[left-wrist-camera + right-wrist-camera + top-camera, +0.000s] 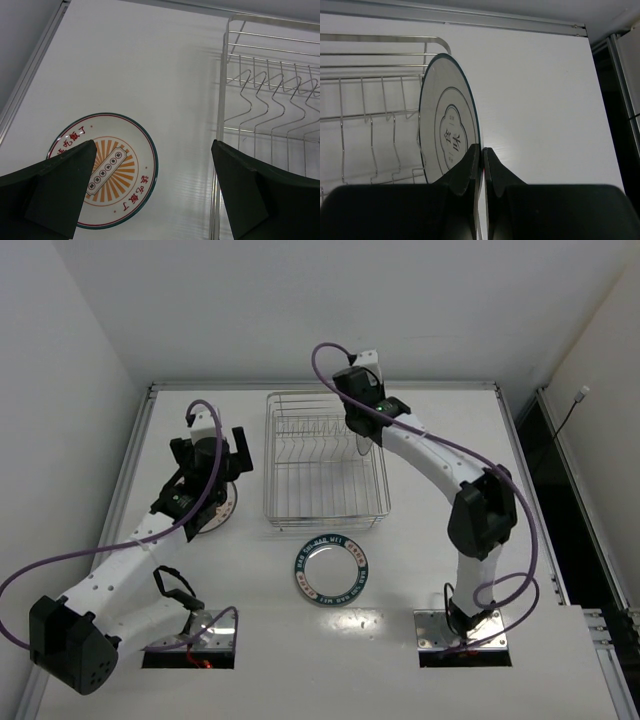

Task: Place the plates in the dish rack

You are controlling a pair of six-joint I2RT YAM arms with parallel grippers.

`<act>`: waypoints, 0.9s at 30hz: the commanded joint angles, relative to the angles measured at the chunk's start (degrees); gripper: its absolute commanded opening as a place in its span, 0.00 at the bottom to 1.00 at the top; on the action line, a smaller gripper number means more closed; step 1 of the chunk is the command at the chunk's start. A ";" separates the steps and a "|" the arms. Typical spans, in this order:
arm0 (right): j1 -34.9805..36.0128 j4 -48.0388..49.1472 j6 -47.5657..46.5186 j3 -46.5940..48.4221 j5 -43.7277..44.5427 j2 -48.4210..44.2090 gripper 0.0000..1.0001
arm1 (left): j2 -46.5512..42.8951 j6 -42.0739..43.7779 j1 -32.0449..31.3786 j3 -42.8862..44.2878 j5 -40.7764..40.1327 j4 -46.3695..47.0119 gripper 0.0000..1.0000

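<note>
Top view: the dish rack (pixel 268 460) is seen at ctr of the tabletop (pixel 300 660), w/ the teal-lettered plate (pixel 332 570) lying flat just in front of it, apart from the rack's near edge and touched by neither arm. This plate isn't picked up by either wrist cam.

The right end effector (pixel 481 150) is shown closed on the rim of the ringed plate (pixel 447 132), which is held on edge, upright, at the rack's right side. Some detail is given by the right wrist view only: a thin dark ring, dark characters at ctr, fingers pinched on the lower rim. From above, the same plate is reduced to a thin sliver over the right-hand wires. Whether it's seated between prongs can't be told from either view.

The left end effector (pixel 154 147) is spread wide open, w/ nothing between the fingers, above the orange-patterned plate (pixel 105 172), which lies flat on the tabletop left of the rack. In the top view this plate is mostly hidden under the arm. Its pattern (orange rays, red characters, dark-teal rim line) is made out in the left wrist view only.
</note>
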 commanded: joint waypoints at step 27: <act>1.10 -3.97 3.05 -32.04 -36.82 -39.73 0.93 | 28.31 -5.81 11.24 14.91 7.34 -13.26 1.00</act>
